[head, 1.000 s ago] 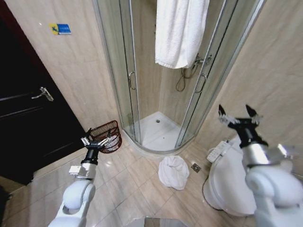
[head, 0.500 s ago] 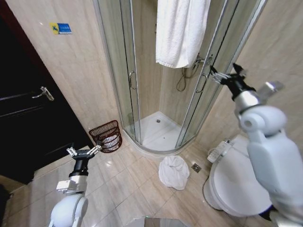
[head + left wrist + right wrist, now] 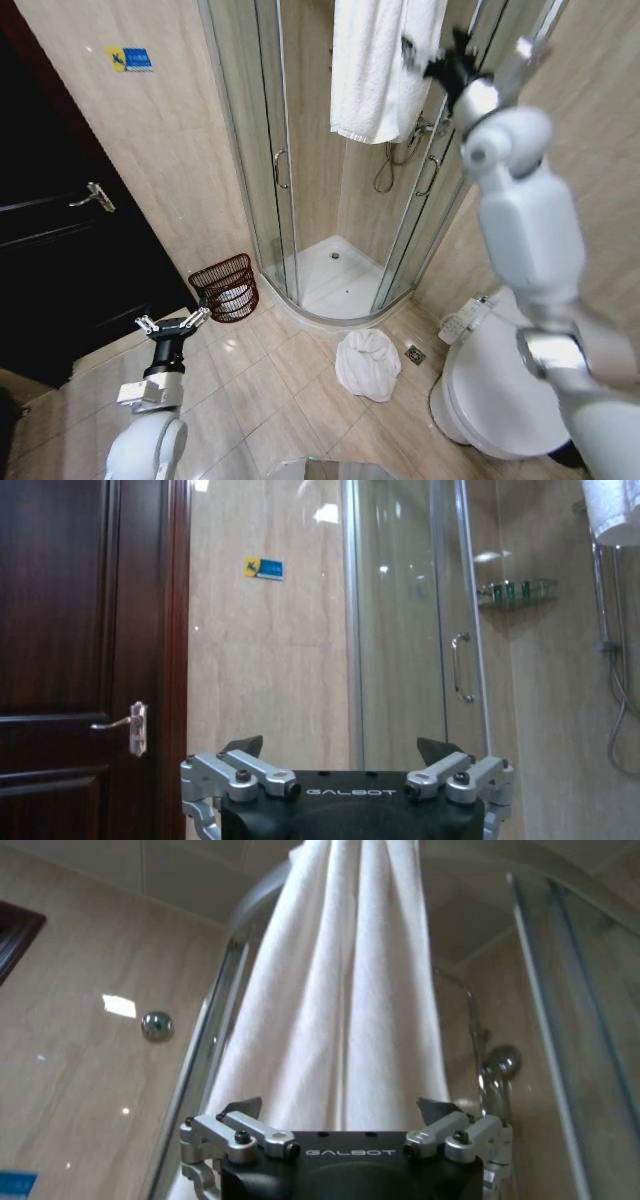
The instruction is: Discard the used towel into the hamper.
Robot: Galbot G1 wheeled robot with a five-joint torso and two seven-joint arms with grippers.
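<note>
Head view: right gripper (image 3: pixel 432 52) is raised high at the shower enclosure, fingers spread and grasping nothing, directly in front of the hanging white towel (image 3: pixel 375 65) draped over the enclosure's top edge. In the right wrist view the towel (image 3: pixel 340 1012) falls in folds just beyond the open fingertips. Left gripper (image 3: pixel 172 324) is held low over the tiled floor (image 3: pixel 270 400), fingers spread and empty, near the dark door (image 3: pixel 60 250). One hamper (image 3: pixel 226 288) stands on the floor against the wall, just beside the glass shower door (image 3: pixel 270 160). A second towel, crumpled (image 3: pixel 366 362), lies on the floor between the shower base and the toilet (image 3: pixel 490 380). Open tile lies between the left gripper, the hamper and the crumpled towel
</note>
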